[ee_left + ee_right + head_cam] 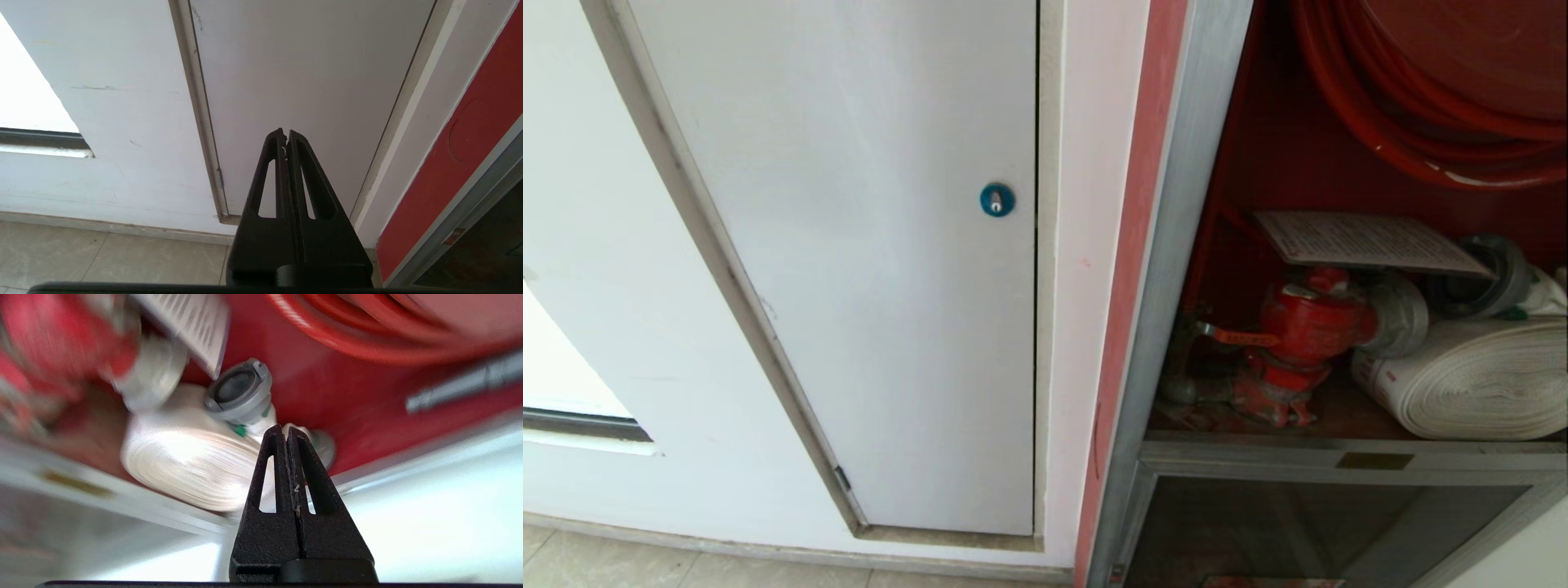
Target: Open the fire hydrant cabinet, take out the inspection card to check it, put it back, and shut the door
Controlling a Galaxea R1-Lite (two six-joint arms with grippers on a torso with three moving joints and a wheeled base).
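Resting on red valve [1303, 327], inspection card [1364, 241], white rolled hose [1478, 384] beside

Neither arm shows in the head view. In the left wrist view the left claw [284, 134] rises from the bottom centre of the frame, its two black slotted fingers pressed tip to tip, holding nothing. In the right wrist view the right claw [284, 430] stands the same way at bottom centre, fingers [304, 465] closed together and empty.
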